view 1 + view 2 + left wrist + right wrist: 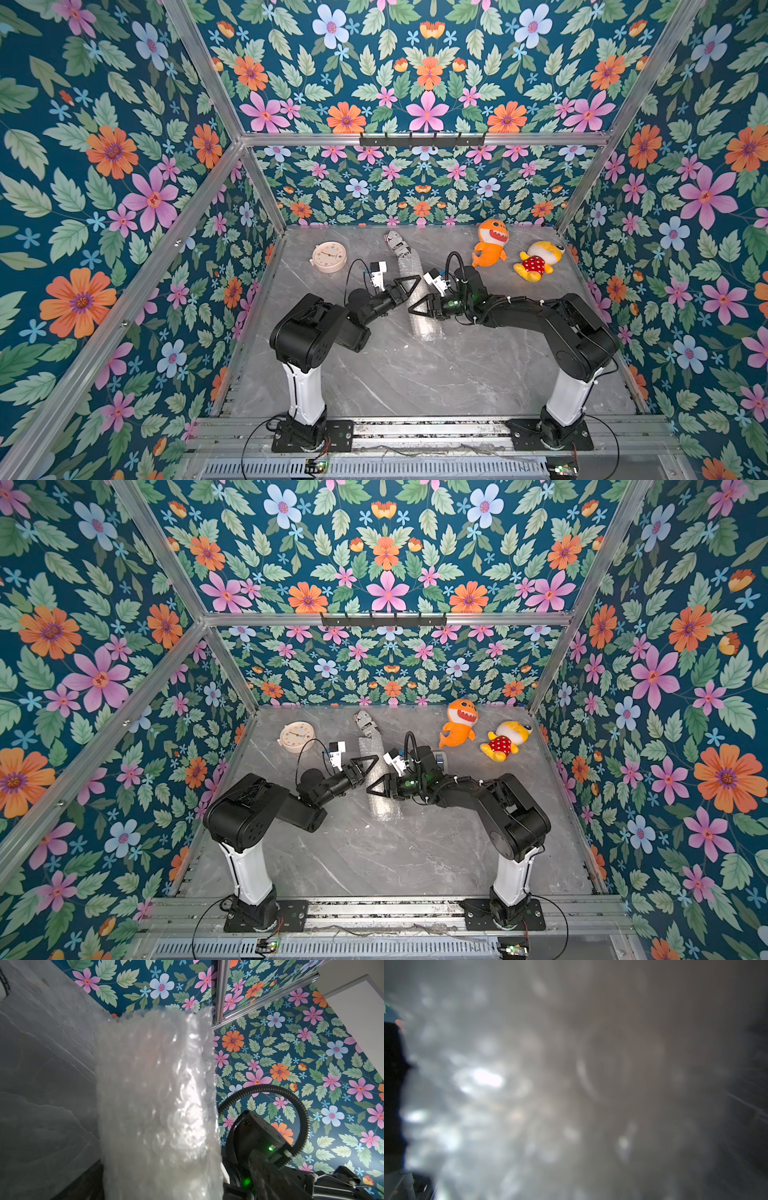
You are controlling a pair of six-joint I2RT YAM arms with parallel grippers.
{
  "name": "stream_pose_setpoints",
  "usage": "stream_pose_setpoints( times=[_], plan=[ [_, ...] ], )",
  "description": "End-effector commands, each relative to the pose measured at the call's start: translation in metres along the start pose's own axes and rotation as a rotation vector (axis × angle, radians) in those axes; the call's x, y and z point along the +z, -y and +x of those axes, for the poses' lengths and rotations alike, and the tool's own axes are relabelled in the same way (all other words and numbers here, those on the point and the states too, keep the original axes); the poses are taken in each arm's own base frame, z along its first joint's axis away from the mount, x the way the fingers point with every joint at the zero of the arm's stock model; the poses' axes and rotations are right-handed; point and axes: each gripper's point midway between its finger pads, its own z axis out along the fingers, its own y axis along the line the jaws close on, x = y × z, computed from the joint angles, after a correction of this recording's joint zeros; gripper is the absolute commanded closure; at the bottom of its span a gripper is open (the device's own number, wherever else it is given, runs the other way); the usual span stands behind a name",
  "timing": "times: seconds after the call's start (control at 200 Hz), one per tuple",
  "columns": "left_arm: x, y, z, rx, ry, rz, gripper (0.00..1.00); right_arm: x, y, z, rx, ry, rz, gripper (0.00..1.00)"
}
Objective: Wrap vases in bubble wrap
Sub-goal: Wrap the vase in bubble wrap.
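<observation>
**Evidently a soft tube: bubble wrap is held rolled above mid-table**

The bubble wrap is held as a long tube above the marble-patterned table, running from the near middle toward the far wall; both top views show it so. No vase can be seen. If it is inside, the cloudy layers hide it, even in the left wrist view, where the tube fills the middle. At the tube's far end sits a black-and-white printed cylinder, either touching the wrap or poking out of it; I cannot tell which.

The left gripper reaches over the tube from the left with its jaws spread fully, and nothing shows them clamped. The right gripper comes in from the right. Its wrist view is smothered in blurred bubbles, so it looks to be pinching the tube's side.

The wrap should be light, springy and rather slick, likely to uncurl once let go. A ceramic vase inside would be fragile and could slide out of an open end. I would hold the tube across its middle, over the loose edge, with gentle pressure.

The tube is the only container here, and its contents stay unseen. A round clock and two plush toys lie well apart at the far side.
</observation>
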Motion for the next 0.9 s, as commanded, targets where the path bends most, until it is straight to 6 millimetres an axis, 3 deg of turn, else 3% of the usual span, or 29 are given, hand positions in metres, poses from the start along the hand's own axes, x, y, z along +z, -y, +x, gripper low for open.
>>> stream_pose_setpoints(
  times=[0.0,0.3,0.68,0.81,0.895],
  plan=[
    [0.002,0.001,0.0,0.033,-0.017,0.005,0.0,0.002,-0.017,0.003,-0.056,-0.03,-0.055,0.53],
    [0.005,0.002,-0.004,0.016,-0.02,0.03,0.02,-0.001,-0.029,0.007,-0.081,-0.038,-0.087,0.53],
    [0.001,0.004,-0.007,-0.037,0.002,0.068,0.31,-0.001,-0.032,0.008,-0.079,-0.051,-0.101,0.53],
    [0.0,0.007,-0.012,-0.045,0.012,0.074,0.48,0.0,-0.03,0.01,-0.071,-0.055,-0.1,0.53],
    [-0.001,0.008,-0.013,-0.047,0.013,0.077,0.52,0.0,-0.029,0.011,-0.068,-0.059,-0.099,0.51]
  ],
)
